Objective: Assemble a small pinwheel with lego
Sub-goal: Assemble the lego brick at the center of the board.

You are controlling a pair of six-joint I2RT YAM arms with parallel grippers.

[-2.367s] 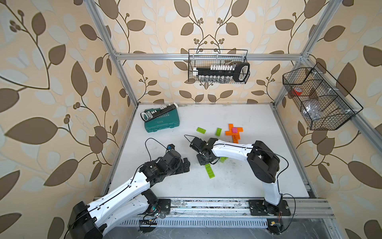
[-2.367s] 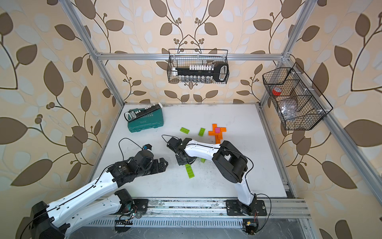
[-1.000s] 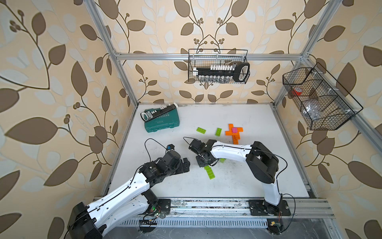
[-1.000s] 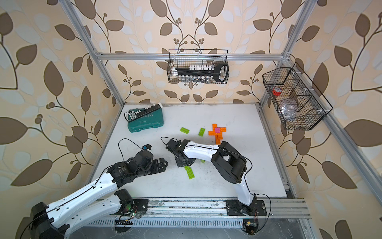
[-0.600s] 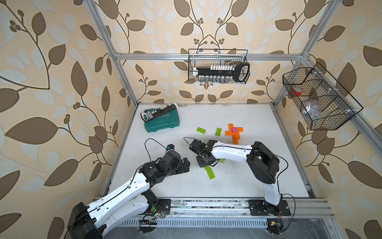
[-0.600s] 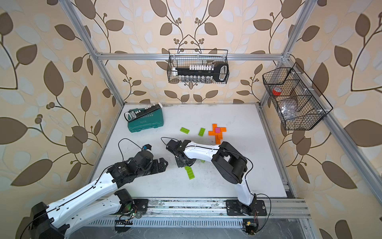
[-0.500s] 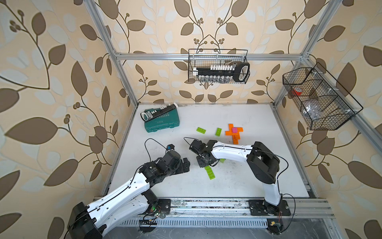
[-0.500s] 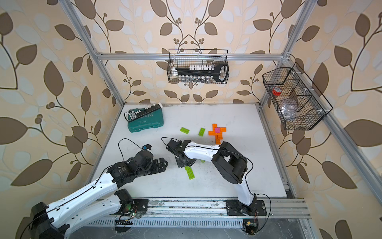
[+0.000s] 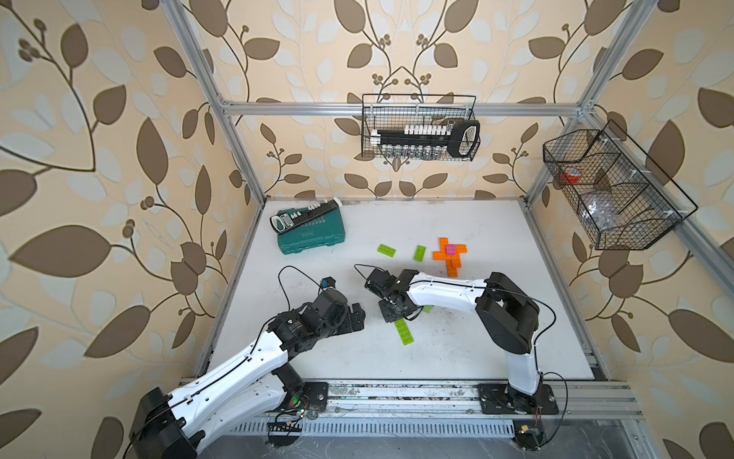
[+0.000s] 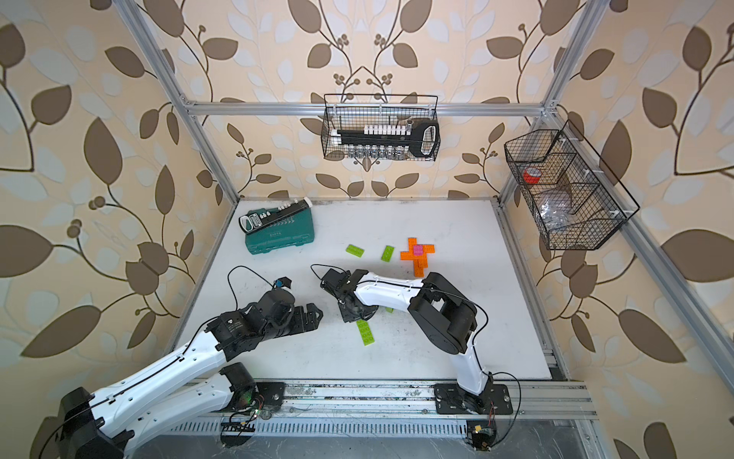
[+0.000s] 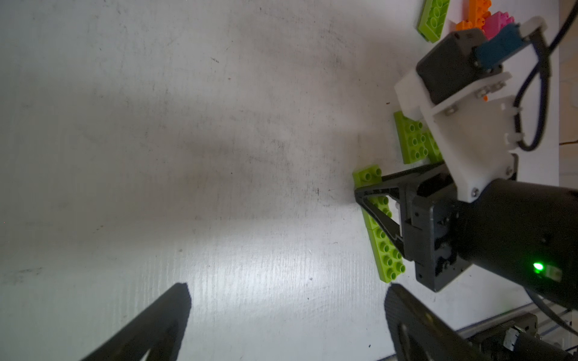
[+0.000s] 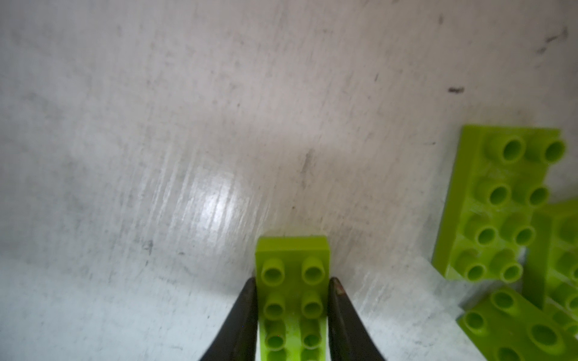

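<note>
The right gripper (image 12: 292, 283) clamps the long sides of a lime-green studded plastic brick (image 12: 293, 250) lying on the white tabletop (image 12: 156, 125); the left gripper (image 11: 283, 300) gapes wide, empty, nearby.

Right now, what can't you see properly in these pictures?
- The green brick: other end cut off by the right wrist picture's edge, past the right gripper.
- More green pieces, in a top view: mostly hidden under the right arm.
- The side wire basket: contents too small.
</note>
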